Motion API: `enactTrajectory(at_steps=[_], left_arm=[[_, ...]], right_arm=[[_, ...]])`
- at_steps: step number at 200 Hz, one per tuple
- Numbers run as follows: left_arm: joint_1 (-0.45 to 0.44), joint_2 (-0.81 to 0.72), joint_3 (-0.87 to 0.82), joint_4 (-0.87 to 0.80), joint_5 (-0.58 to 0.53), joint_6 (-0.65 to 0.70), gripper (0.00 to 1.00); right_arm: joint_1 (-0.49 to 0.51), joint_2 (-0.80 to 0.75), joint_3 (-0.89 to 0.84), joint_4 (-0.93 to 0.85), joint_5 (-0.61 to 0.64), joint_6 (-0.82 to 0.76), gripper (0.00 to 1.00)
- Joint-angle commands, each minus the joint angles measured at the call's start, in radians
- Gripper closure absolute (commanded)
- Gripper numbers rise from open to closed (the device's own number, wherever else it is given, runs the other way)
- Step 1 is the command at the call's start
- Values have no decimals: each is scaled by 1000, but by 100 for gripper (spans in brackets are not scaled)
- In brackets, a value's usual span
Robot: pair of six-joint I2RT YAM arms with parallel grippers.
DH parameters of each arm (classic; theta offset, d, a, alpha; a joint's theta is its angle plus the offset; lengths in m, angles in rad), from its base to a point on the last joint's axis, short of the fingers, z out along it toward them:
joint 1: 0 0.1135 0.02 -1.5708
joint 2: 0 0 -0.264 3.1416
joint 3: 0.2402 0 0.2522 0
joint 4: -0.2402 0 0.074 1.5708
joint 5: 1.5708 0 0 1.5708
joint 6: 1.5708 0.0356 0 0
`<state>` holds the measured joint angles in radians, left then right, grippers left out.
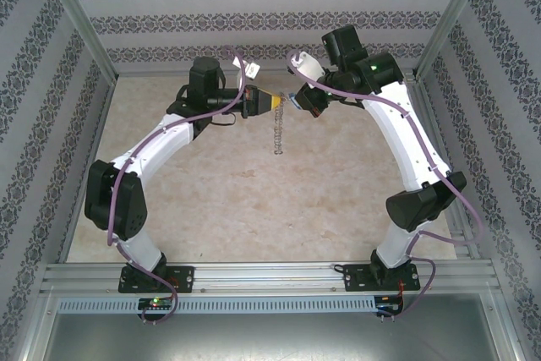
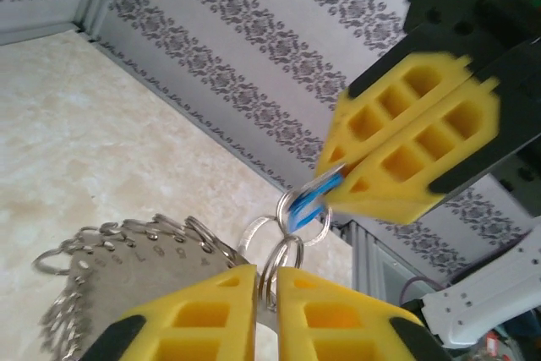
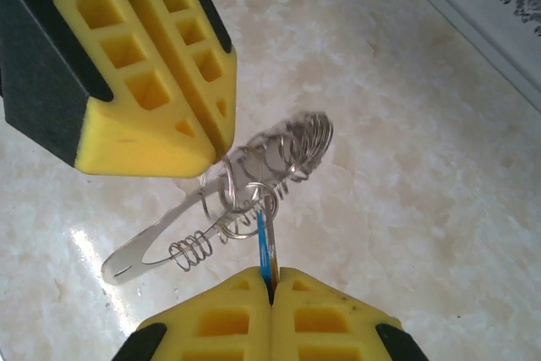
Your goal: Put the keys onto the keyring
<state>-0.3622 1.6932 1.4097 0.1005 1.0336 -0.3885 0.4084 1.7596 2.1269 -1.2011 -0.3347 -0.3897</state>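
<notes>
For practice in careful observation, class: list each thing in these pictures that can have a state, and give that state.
left claw: slightly open, letting go of the keyring.
right claw: shut on the key.
key: pinched in the air, tip at a small ring; threaded or not, unclear.
keyring: held aloft, loose rings dangling.

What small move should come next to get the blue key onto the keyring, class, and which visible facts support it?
Probably the right gripper should ease the key slightly round the ring it touches. It pinches the key, whose end meets a small ring of the keyring, and the left gripper is opening, letting go of a neighbouring ring.
</notes>
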Motion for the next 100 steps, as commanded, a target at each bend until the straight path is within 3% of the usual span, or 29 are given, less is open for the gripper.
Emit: enactTrajectory(at_steps=[1,46,100], left_arm=[[22,-41,-37,66,-49,-37,80],[49,-86,-122,129,-129,-74,57],[90,-194,-248,163,-275,-116,46]], right_arm=[[1,21,61,-23,48,2,100],[4,81,80,-37,73,4,100],[15,138,67,-25,69,17,100]])
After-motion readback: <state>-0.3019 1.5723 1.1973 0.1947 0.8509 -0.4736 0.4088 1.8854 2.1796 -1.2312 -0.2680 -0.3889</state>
